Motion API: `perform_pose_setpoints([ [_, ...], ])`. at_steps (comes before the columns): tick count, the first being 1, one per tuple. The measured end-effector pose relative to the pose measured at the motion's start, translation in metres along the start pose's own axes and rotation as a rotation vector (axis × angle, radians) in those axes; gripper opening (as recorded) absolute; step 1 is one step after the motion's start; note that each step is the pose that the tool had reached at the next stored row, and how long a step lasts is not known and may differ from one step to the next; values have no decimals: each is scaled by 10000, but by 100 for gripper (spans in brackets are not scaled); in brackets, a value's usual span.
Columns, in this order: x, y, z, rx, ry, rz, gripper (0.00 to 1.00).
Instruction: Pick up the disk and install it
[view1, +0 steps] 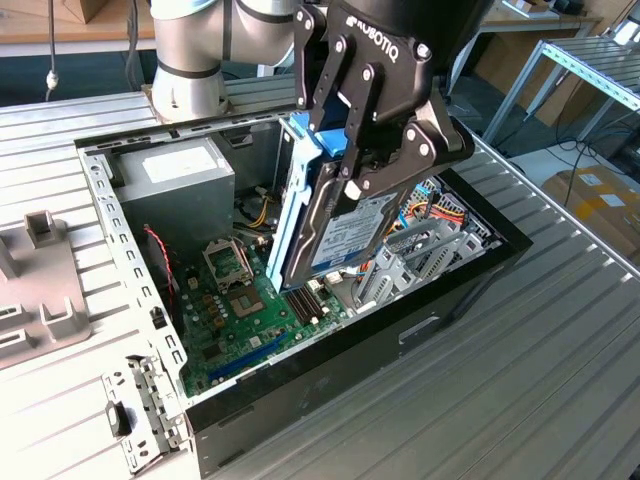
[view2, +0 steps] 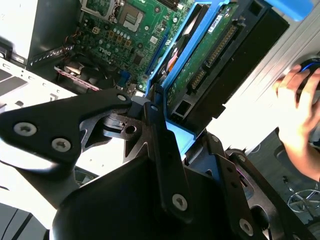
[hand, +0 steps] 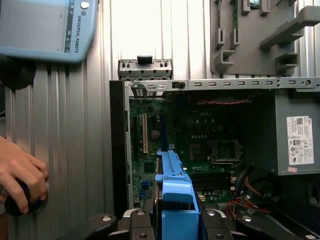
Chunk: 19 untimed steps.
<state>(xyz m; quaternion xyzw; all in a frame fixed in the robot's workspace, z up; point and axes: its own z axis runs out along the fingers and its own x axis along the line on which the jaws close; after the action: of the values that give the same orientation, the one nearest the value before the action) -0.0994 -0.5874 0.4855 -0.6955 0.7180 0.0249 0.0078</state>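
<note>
At the centre of the exterior view, the tool (view1: 385, 170) hangs over the open case (view1: 330, 365), its fingers pressed onto the disk (view1: 345, 240) from both sides. The disk is held steeply tilted, almost on edge, with one blue rail toward the exterior view's left. It sits above the motherboard (view1: 235, 300) and just beside the metal cage (view1: 420, 255). Whether its lower end clears the board cannot be told.

The step in hand appears to be carrying the disk to its bay. Done well, this calls for a firm, square grip, rails kept parallel to the bay's guides, and slow travel, since a tilted disk could catch on metal edges.

Room is tight inside the case. The power supply (view1: 175, 175) closes the upper left of the exterior view, the perforated side rim (view1: 110, 230) bounds the exterior view's left, and coloured cables (view1: 445, 210) crowd the cage at the exterior view's right. Open room lies above the case and over the ribbed worktop (view1: 520, 380).

In the first wrist view, a person's hand (hand: 20, 175) rests on the worktop outside the case wall, apart from the disk.
</note>
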Motion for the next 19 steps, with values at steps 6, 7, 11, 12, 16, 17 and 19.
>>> perform_pose_setpoints([
  [6,1,-43,3,0,0,0,37],
  [7,1,-51,4,0,0,0,37],
  [11,1,-82,6,0,1,1,37],
  [12,1,-88,6,0,0,0,37],
  [16,1,-126,8,0,0,0,37],
  [17,1,-137,9,0,1,1,37],
  [19,0,-165,10,0,0,0,37],
])
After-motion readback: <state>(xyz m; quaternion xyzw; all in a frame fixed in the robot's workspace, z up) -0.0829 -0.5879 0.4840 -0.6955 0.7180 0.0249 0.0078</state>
